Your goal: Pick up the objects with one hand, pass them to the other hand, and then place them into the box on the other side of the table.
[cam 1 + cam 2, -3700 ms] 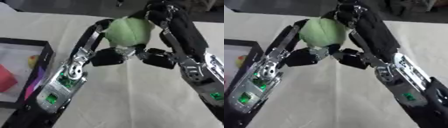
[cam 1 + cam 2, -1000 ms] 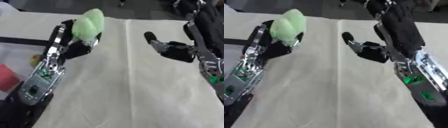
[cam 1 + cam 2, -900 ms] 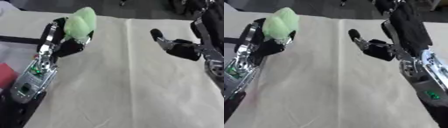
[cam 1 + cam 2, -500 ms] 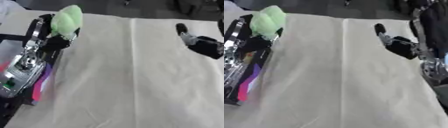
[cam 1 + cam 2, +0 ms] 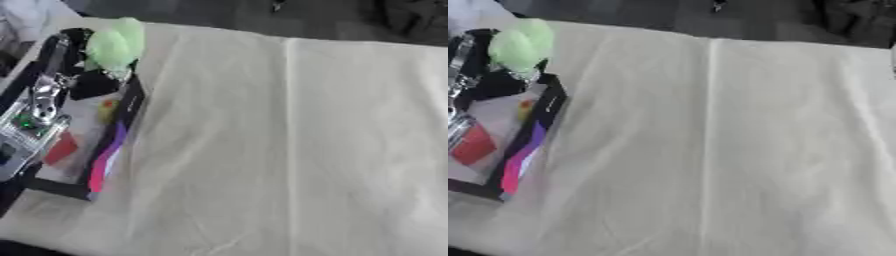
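A pale green rounded object (image 5: pixel 115 44) is held up in my left hand (image 5: pixel 89 82), whose fingers curl round its lower part. The hand and the object hang over the far end of the black-walled box (image 5: pixel 121 131) at the table's left side. Inside the box lie a red block (image 5: pixel 472 145) and a small yellow piece (image 5: pixel 107 110). My left forearm (image 5: pixel 33 107) runs along the box from the lower left. My right hand shows in neither view.
A cream cloth (image 5: pixel 289 150) with a lengthwise fold covers the table. The box's right wall carries a pink and purple patch (image 5: pixel 102 165). Dark shapes lie beyond the table's far edge (image 5: pixel 850 20).
My left hand has carried the green object leftward to above the box. My right hand has drawn back to the right and left the views. The camera has swung left.
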